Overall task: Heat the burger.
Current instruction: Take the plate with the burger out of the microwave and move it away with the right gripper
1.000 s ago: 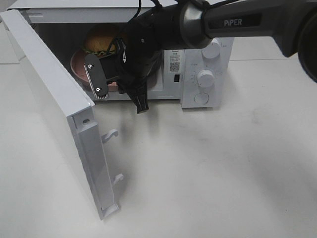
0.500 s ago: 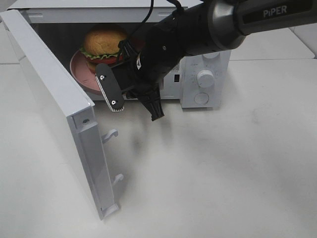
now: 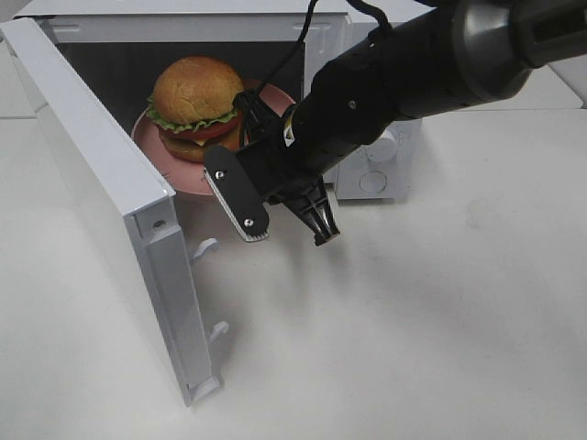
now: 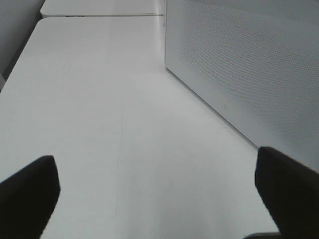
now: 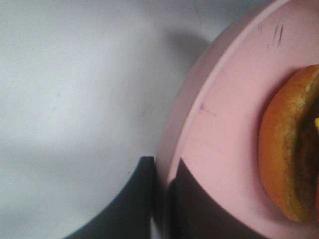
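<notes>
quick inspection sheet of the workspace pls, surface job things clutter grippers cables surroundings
surface: white table, bare in front of the oven
job's things: burger sits on the pink plate in the mouth of the white microwave; its door stands wide open
clutter: nothing seen
grippers: right gripper shut on the rim of the pink plate; left gripper open and empty over the table, beside a white perforated panel
cables: a black cable runs along the right arm above the oven
surroundings: a second white table behind, otherwise nothing seen
</notes>
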You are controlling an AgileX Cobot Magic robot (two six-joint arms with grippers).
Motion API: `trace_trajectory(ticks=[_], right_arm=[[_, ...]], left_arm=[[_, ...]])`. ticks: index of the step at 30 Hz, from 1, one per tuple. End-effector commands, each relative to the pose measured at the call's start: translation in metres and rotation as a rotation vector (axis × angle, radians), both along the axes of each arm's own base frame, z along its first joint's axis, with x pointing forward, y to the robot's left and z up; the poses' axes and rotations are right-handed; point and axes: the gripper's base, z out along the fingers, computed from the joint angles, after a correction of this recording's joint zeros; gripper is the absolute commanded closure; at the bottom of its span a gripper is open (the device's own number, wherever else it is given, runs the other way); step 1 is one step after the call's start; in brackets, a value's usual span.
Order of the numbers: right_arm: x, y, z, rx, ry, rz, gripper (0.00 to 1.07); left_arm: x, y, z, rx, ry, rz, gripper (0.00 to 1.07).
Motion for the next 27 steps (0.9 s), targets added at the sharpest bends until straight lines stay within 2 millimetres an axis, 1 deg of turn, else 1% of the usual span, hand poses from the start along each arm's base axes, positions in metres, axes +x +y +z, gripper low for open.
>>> trace_trajectory(ticks=[1,3,4,5,7,8,9,10,12,13,14,15,16,18,19,20,22,23,24,25,27], right_arm=[[-0.008,-0.005,0.021,0.063,-0.091,0.028,1.07],[-0.011,-0.007,0.021,0.063,-0.091,0.028,1.07],[-0.017,-0.012,0.022,0.059,-0.085,0.028,1.07],[-0.017,-0.012,0.022,0.059,-0.085,0.028,1.07],[-0.026,-0.020,0.024,0.054,-0.080,0.028,1.07],[-0.026,-0.020,0.024,0.054,-0.080,0.028,1.07],[-0.033,-0.026,0.028,0.055,-0.081,0.029,1.07],[-0.033,-0.026,0.028,0.055,-0.081,0.029,1.07],[-0.044,-0.035,0.029,0.048,-0.073,0.029,1.07],[-0.044,-0.035,0.029,0.048,-0.073,0.029,1.07],[-0.051,-0.041,0.030,0.045,-0.067,0.028,1.07],[-0.051,-0.041,0.030,0.045,-0.067,0.028,1.07],[-0.059,-0.048,0.031,0.042,-0.064,0.028,1.07],[-0.062,-0.050,0.031,0.039,-0.061,0.028,1.07],[-0.070,-0.057,0.033,0.038,-0.063,0.030,1.07],[-0.070,-0.057,0.033,0.038,-0.063,0.030,1.07],[-0.081,-0.067,0.032,0.031,-0.054,0.030,1.07],[-0.081,-0.067,0.032,0.031,-0.054,0.030,1.07],[-0.089,-0.073,0.033,0.030,-0.051,0.028,1.07],[-0.089,-0.073,0.033,0.030,-0.051,0.028,1.07],[-0.106,-0.087,0.033,0.034,-0.040,0.015,1.07]], left_arm=[[0.000,0.000,0.001,-0.006,-0.020,0.003,0.06],[0.000,0.000,0.001,-0.006,-0.020,0.003,0.06],[0.000,0.000,0.001,-0.006,-0.020,0.003,0.06],[0.000,0.000,0.001,-0.006,-0.020,0.003,0.06],[0.000,0.000,0.001,-0.006,-0.020,0.003,0.06],[0.000,0.000,0.001,-0.006,-0.020,0.003,0.06],[0.000,0.000,0.001,-0.006,-0.020,0.003,0.06],[0.000,0.000,0.001,-0.006,-0.020,0.003,0.06],[0.000,0.000,0.001,-0.006,-0.020,0.003,0.06],[0.000,0.000,0.001,-0.006,-0.020,0.003,0.06],[0.000,0.000,0.001,-0.006,-0.020,0.003,0.06],[0.000,0.000,0.001,-0.006,-0.020,0.003,0.06],[0.000,0.000,0.001,-0.006,-0.020,0.003,0.06],[0.000,0.000,0.001,-0.006,-0.020,0.003,0.06],[0.000,0.000,0.001,-0.006,-0.020,0.003,0.06],[0.000,0.000,0.001,-0.006,-0.020,0.003,0.06],[0.000,0.000,0.001,-0.006,-0.020,0.003,0.06],[0.000,0.000,0.001,-0.006,-0.020,0.003,0.06],[0.000,0.000,0.001,-0.006,-0.020,0.003,0.06],[0.000,0.000,0.001,-0.006,-0.020,0.003,0.06],[0.000,0.000,0.001,-0.006,-0.020,0.003,0.06]])
